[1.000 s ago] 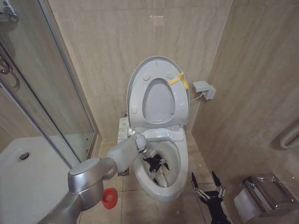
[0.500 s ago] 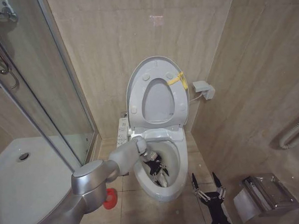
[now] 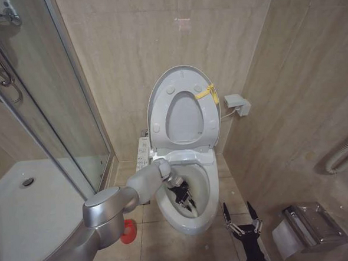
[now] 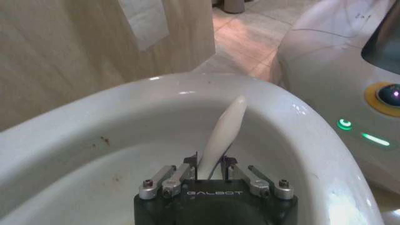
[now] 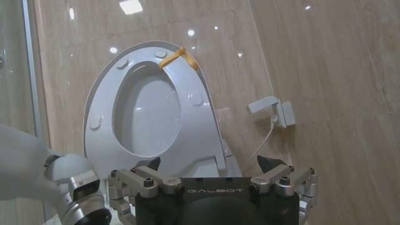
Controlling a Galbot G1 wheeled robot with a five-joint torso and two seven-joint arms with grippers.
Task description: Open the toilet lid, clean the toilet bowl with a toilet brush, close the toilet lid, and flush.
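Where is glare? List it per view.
Head view: sheen on the glossy white oval toilet lid. Right wrist view: bright lamp spots reflect off the beige wall tiles. Left wrist view: highlights streak the white ceramic toilet bowl, beyond the left tool clamping the white-handled toilet brush.

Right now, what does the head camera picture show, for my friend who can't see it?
The silver left arm's gripper holds a white-handled toilet brush inside the white ceramic toilet bowl. The glossy white oval lid stands open; the right gripper waits beside the bowl.

I see beige tiled walls [image 3: 127, 44], a tiled floor [image 3: 169, 252], a glass shower screen [image 3: 36, 91] on my left, a steel paper holder [image 3: 310, 225] right.
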